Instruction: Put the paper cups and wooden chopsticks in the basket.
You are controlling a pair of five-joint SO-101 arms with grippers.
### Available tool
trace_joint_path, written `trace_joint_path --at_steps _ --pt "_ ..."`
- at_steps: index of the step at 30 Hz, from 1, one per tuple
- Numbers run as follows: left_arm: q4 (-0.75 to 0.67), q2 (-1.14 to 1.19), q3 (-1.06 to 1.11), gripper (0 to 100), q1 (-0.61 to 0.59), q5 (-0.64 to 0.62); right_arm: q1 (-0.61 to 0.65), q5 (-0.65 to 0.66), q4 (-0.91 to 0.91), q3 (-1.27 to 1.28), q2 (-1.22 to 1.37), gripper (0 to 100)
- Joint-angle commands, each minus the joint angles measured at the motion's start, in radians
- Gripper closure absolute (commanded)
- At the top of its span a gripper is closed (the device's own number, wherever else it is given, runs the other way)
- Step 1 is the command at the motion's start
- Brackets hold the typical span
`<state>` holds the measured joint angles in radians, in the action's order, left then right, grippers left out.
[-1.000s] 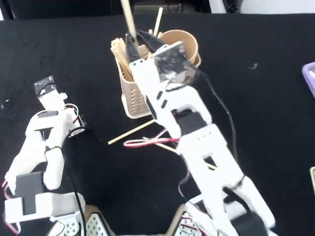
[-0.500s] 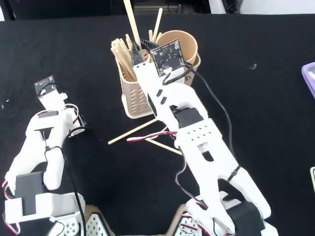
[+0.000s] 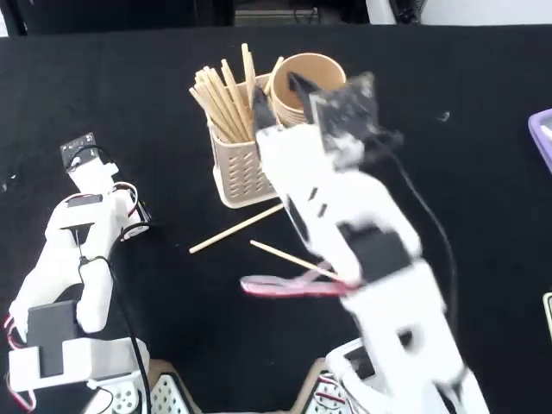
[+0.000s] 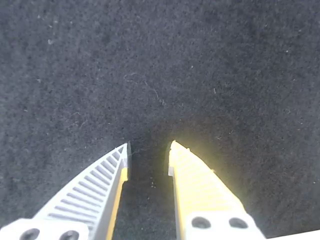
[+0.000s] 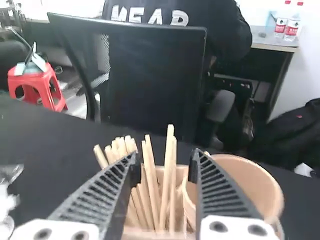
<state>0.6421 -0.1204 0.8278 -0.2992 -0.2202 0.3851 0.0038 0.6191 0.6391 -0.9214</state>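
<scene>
A beige slotted basket (image 3: pixel 236 175) stands at the back centre of the black table, holding a bundle of wooden chopsticks (image 3: pixel 222 97) and stacked paper cups (image 3: pixel 312 72). My right gripper (image 3: pixel 278 93) hovers just above the basket, open and holding nothing. In the right wrist view that gripper (image 5: pixel 162 167) frames the upright chopsticks (image 5: pixel 159 175), with a paper cup (image 5: pixel 246 186) beside them. Two loose chopsticks lie on the table in front of the basket, one (image 3: pixel 235 228) slanted and another (image 3: pixel 289 257) partly under the right arm. My left gripper (image 4: pixel 148 150) is open over bare table.
The left arm (image 3: pixel 78 233) rests at the table's left side. A red cable (image 3: pixel 285 285) loops from the right arm over the table. A purple object (image 3: pixel 543 129) sits at the right edge. Chairs and a person are behind the table.
The right gripper held a chopstick upright over the basket, dropped it in among the others, then opened and drew back. The left arm stayed still.
</scene>
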Motion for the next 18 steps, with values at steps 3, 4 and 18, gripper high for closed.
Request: trace_joint_path --at_steps 3,4,18 --pt "-0.012 -0.012 0.005 86 -0.019 -0.005 -0.137 0.204 0.416 -0.004 -0.262 86.5" --pt "-0.012 -0.012 0.004 86 -0.013 -0.003 -0.167 0.250 0.454 0.038 -0.280 88.2" --pt "0.143 -0.012 -0.094 82 0.266 0.258 -0.296 0.654 0.344 0.839 -0.412 84.1"
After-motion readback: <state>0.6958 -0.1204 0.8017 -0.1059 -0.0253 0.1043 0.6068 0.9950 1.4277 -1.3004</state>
